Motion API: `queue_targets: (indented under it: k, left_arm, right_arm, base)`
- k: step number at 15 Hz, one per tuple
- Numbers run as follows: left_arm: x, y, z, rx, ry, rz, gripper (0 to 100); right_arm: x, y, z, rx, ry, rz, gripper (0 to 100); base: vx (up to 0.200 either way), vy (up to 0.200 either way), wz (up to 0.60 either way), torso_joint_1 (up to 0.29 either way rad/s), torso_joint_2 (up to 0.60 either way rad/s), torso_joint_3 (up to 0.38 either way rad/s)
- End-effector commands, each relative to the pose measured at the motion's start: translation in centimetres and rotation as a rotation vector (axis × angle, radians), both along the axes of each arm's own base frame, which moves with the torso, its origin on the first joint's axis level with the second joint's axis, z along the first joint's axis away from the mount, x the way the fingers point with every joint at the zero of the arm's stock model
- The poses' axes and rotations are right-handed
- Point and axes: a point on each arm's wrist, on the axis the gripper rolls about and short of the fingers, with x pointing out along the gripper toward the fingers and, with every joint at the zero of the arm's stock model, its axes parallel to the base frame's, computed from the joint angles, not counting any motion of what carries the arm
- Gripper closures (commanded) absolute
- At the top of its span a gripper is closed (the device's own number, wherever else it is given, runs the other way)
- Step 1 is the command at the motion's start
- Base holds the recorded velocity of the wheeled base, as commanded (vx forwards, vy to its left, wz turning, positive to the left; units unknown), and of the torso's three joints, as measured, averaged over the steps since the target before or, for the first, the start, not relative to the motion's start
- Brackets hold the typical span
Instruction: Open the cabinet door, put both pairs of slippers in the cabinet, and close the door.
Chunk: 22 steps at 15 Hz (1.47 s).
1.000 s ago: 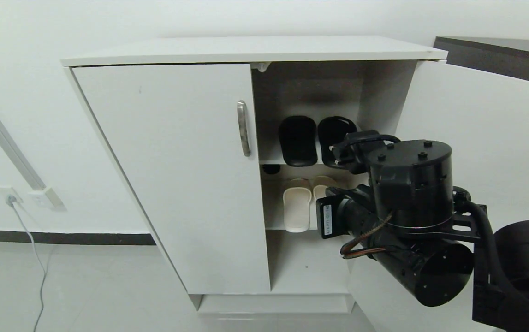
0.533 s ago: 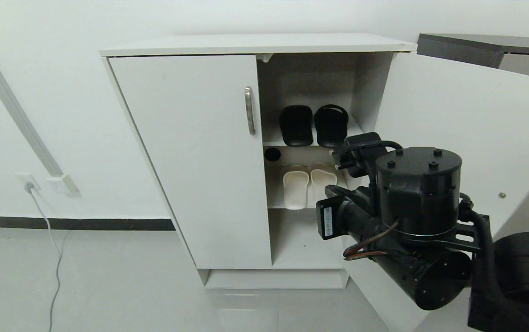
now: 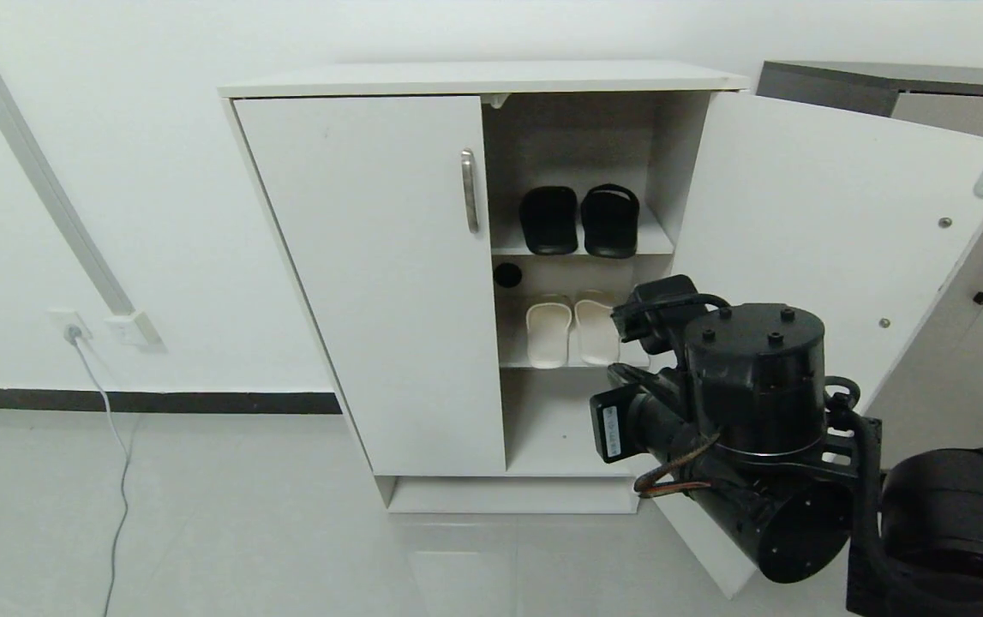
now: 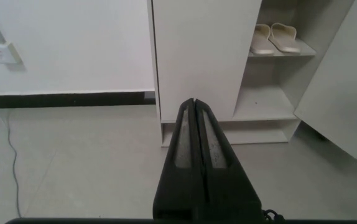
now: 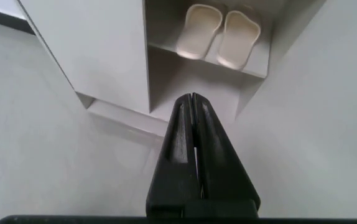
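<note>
The cabinet (image 3: 474, 77) stands with its right door (image 3: 817, 231) swung wide toward 3 o'clock and its left door (image 3: 371, 274) flush shut. Inside, the 2 black slippers (image 3: 578, 221) sit side by side on the upper shelf (image 3: 654, 244). The 2 white slippers (image 3: 571, 331) lie on the next shelf, at 6 o'clock of them. The right arm (image 3: 748, 386) hangs at 5 o'clock of the white pair, in front of the open door. The left gripper (image 4: 194, 106) has its fingers pressed together, holding nothing, above the floor (image 4: 79, 168). The right gripper (image 5: 194, 98) is also pressed together and empty.

Right door (image 3: 808, 248) swung wide, shelves (image 3: 553, 424) reachable, left door (image 3: 371, 283) shut
</note>
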Motion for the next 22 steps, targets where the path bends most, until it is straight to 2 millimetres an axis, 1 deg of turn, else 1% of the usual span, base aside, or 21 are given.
queue_targets:
  k: [1, 12, 15, 19, 22]
  left_arm:
    - [0.01, 0.00, 0.00, -0.002, 0.001, 0.000, 100]
    - [0.01, 0.00, 0.00, -0.002, 0.001, 0.002, 100]
    - [0.01, 0.00, 0.00, -0.002, 0.001, 0.002, 100]
    - [0.01, 0.00, 0.00, -0.002, 0.001, 0.002, 100]
    - [0.01, 0.00, 0.00, -0.002, 0.001, 0.002, 100]
  right_arm:
    - [0.06, 0.12, -0.32, -0.009, 0.006, 0.002, 100]
    - [0.34, 0.12, -0.55, -0.013, 0.013, 0.006, 100]
    - [0.32, 0.10, -0.50, -0.011, 0.013, 0.005, 100]
    - [0.33, 0.11, -0.59, -0.014, 0.014, 0.006, 100]
    - [0.31, 0.08, -0.54, -0.013, 0.013, 0.006, 100]
  base:
    - [0.000, 0.000, 0.00, 0.000, 0.00, 0.000]
    - [0.000, 0.000, 0.00, 0.000, -0.01, -0.007]
    - [0.000, 0.000, 0.00, 0.006, -0.18, -0.312]
    - [0.000, 0.000, 0.00, 0.039, -0.50, -0.371]
    - [0.000, 0.000, 0.00, 0.113, -0.46, -0.352]
